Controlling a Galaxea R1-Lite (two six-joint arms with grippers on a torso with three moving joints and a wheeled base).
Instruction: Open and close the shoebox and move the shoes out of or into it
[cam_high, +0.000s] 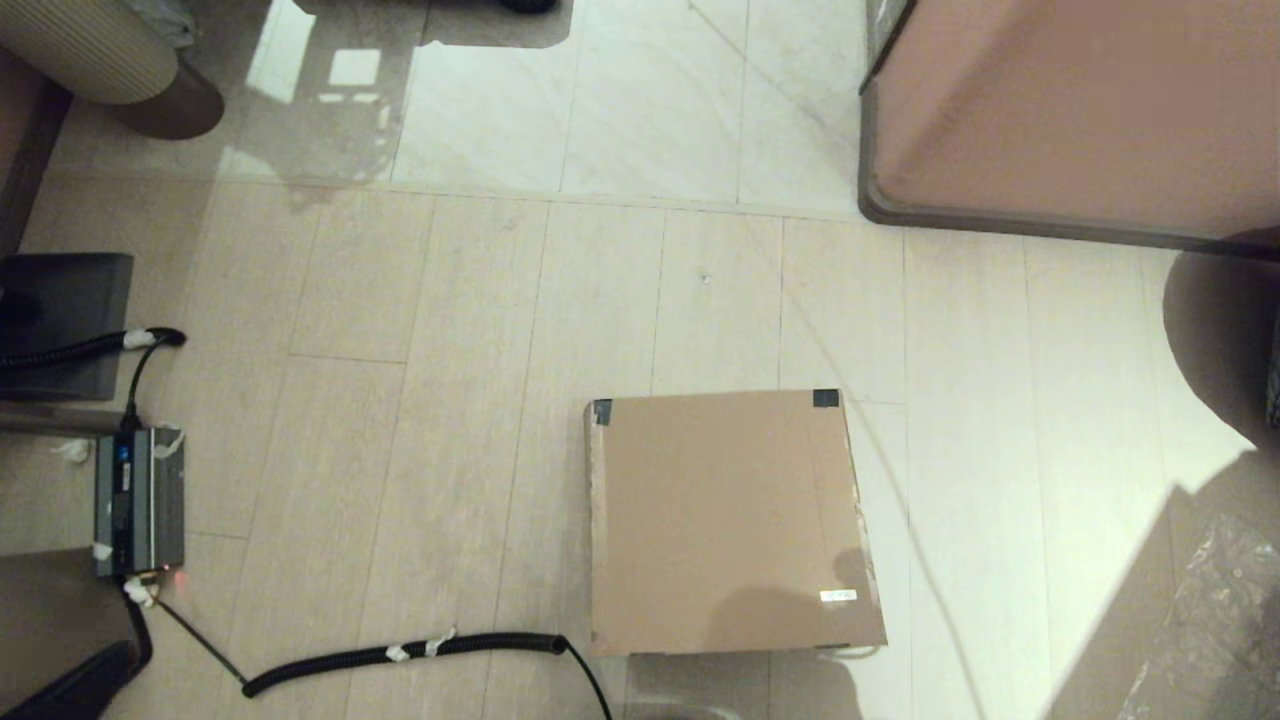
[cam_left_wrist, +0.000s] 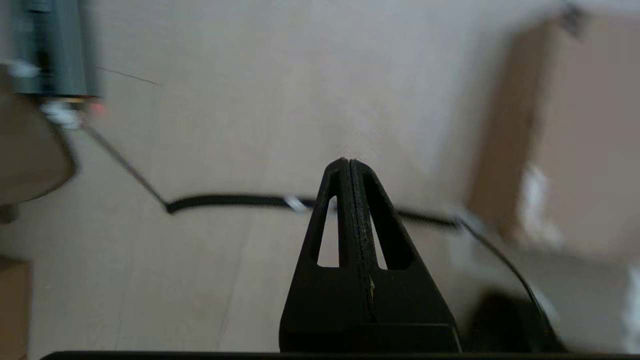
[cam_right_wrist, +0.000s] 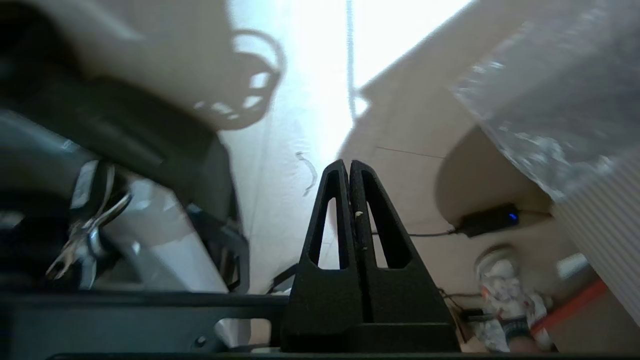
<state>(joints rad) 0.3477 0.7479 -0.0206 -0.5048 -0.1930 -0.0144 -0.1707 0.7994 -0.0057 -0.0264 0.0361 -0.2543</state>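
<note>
From the head camera I see the plain brown cardboard shoebox (cam_high: 735, 525) lying flat on the pale tiled floor (cam_high: 450, 330), its flap lid down, dark tape on the two far lid corners and a small white label (cam_high: 838, 595) near the edge closest to me. No shoes show anywhere, so I judge they may be inside, though I cannot confirm it. Of the arms, only the tip of the left pincer appears in the head view. The left pincer (cam_left_wrist: 348, 162) hangs over bare floor with both fingers pressed together and nothing between them; the box sits off to one side of it, with the coiled black cable (cam_high: 400, 652) between. The right pincer (cam_right_wrist: 348, 164) is likewise closed tight and empty, pointing almost straight down over the floor to the right of the box. The risks I see: the cable ends just beside the box's near left corner, so a left-arm reach could snag it and drag the box; and a light lid lying flush gives a closed fingertip little edge to catch, so the box may slide rather than open.
</note>
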